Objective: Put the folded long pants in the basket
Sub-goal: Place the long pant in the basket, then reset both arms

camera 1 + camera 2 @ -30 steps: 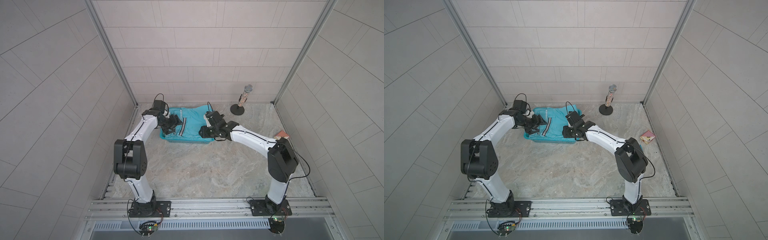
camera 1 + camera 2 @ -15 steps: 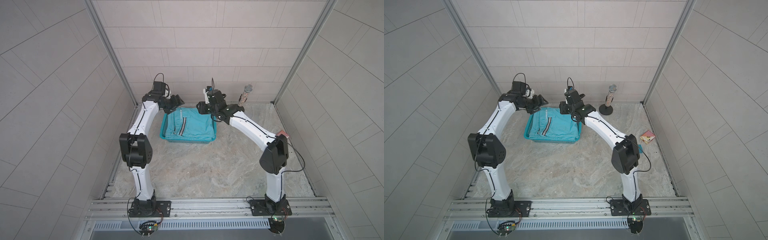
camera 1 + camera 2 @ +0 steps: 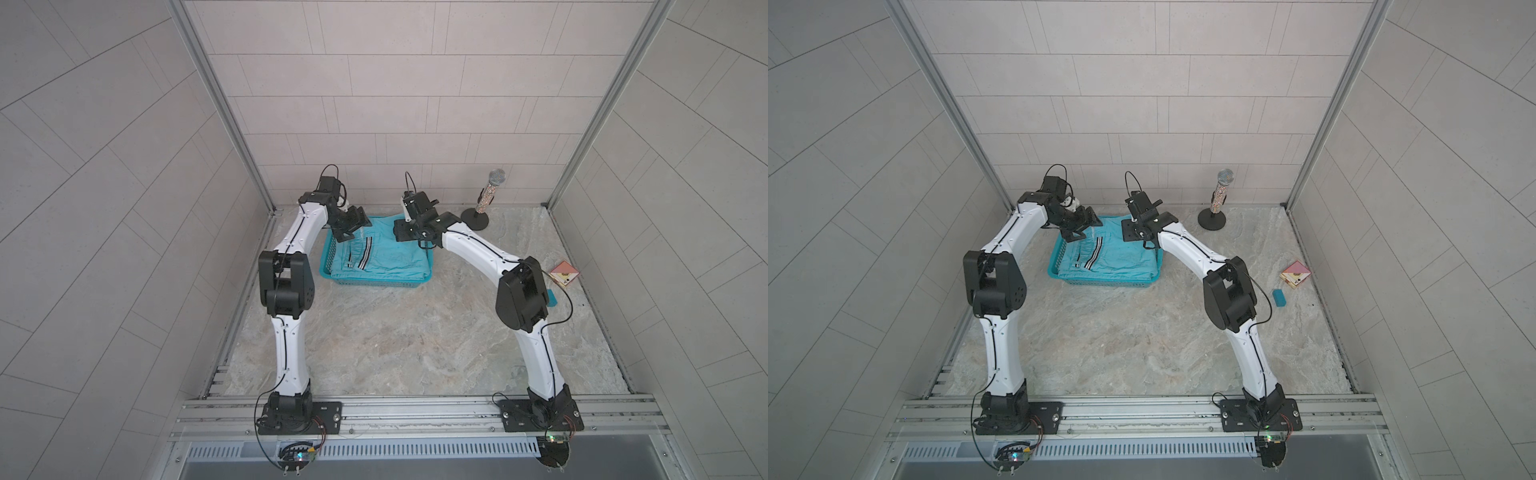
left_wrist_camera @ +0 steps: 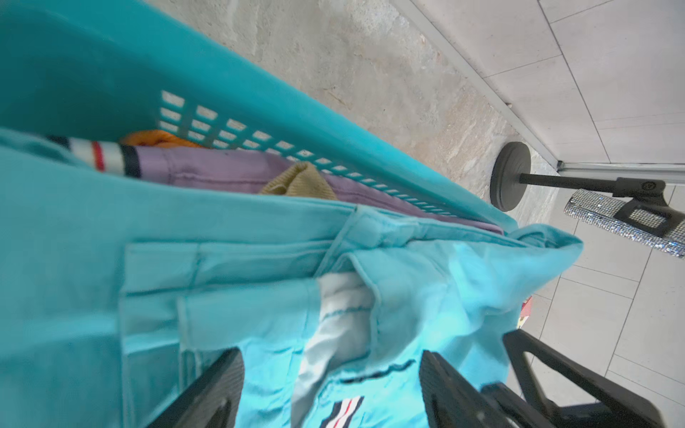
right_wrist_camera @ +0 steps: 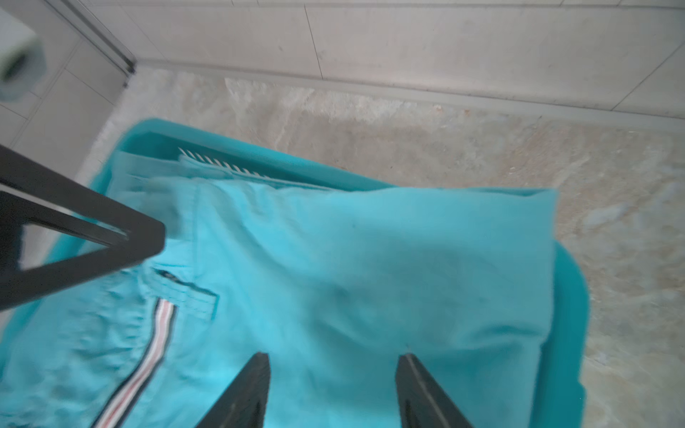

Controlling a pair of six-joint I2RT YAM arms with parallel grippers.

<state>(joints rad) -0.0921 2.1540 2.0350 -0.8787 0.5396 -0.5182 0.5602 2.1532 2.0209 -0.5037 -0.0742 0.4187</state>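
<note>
The left gripper [image 4: 330, 385] hangs over the turquoise pants [image 3: 386, 259] with its jaws wide apart, gripping nothing. The right gripper [image 5: 331, 374] stands parted and empty above that cloth too. These pants lie on top in the basket [image 3: 374, 283], over the lilac pants [image 4: 222, 172], khaki pants [image 4: 302, 183] and orange pants [image 4: 155, 138].

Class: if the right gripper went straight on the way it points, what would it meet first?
Probably the turquoise pants lying on top in the basket; the right gripper points at their cloth, depth unclear.
</note>
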